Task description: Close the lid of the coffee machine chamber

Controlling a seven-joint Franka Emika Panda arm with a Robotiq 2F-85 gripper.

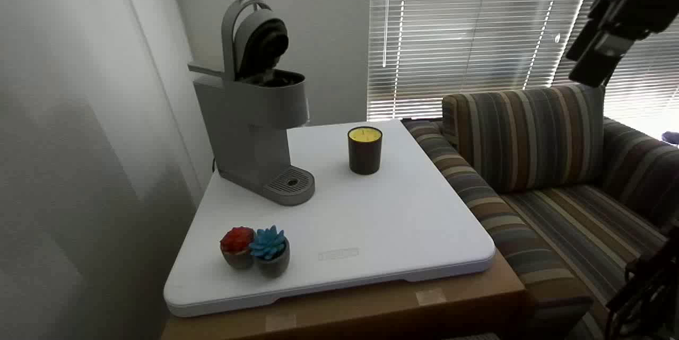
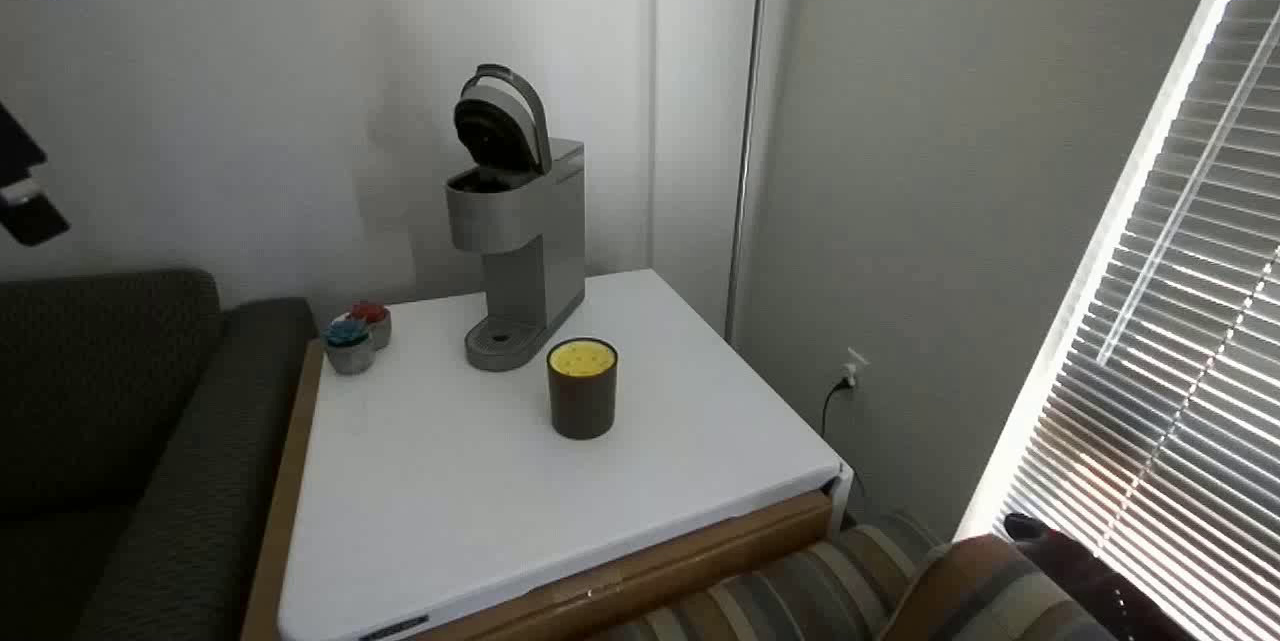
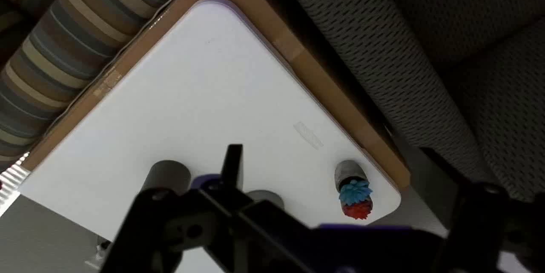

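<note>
The grey coffee machine stands on the white table in both exterior views. Its lid is raised and tilted back, with the dark underside facing forward and the handle bar up; the lid shows the same way from the other side. The coffee machine chamber is open at the top below it; it also shows here. My gripper is open and empty, its fingers wide apart. The gripper hangs high and well away from the machine. In the wrist view only the base plate peeks out behind the gripper; the lid is hidden.
A dark jar with yellow top stands in front of the machine. Two small potted succulents, blue and red, stand near the table edge. A striped armchair adjoins the table. Walls stand close behind the machine.
</note>
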